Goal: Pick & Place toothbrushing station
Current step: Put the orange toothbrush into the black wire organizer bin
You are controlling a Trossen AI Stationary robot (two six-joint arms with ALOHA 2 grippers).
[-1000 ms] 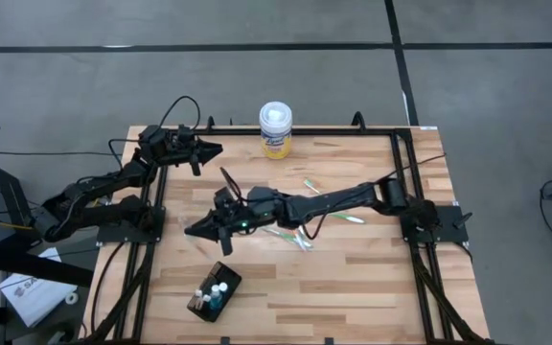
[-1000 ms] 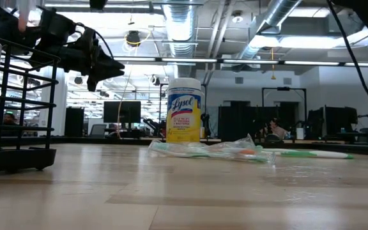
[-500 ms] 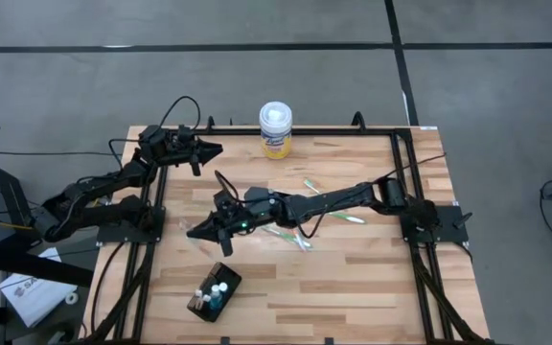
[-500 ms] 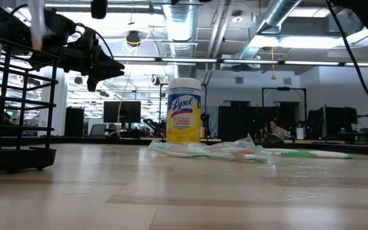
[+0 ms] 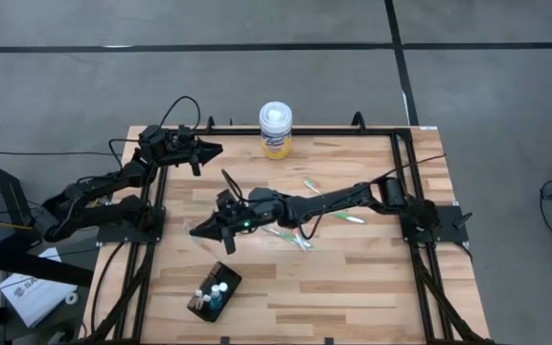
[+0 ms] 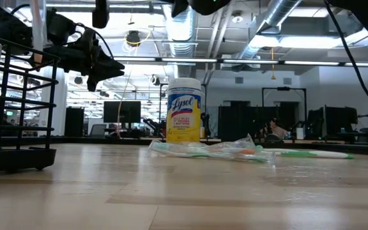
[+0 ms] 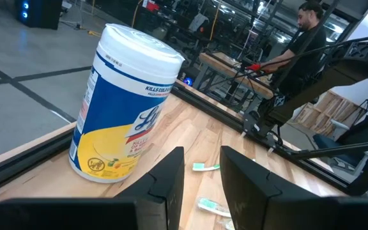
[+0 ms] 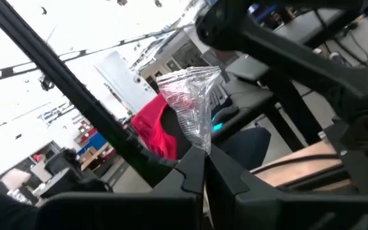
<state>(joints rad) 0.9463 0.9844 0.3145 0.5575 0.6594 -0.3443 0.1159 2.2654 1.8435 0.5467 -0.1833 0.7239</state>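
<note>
I see the table [image 5: 353, 278] through 4 cameras. The high view looks straight down from well above and takes in the whole table and both arms. The low view sits at table-top height, close to the wood, facing level across it into the room. It shares the canister [image 6: 184, 110] with the high view [image 5: 276, 129] and the left wrist view [image 7: 123, 105], which looks along the table from near. The right wrist view tilts up toward the room.
</note>
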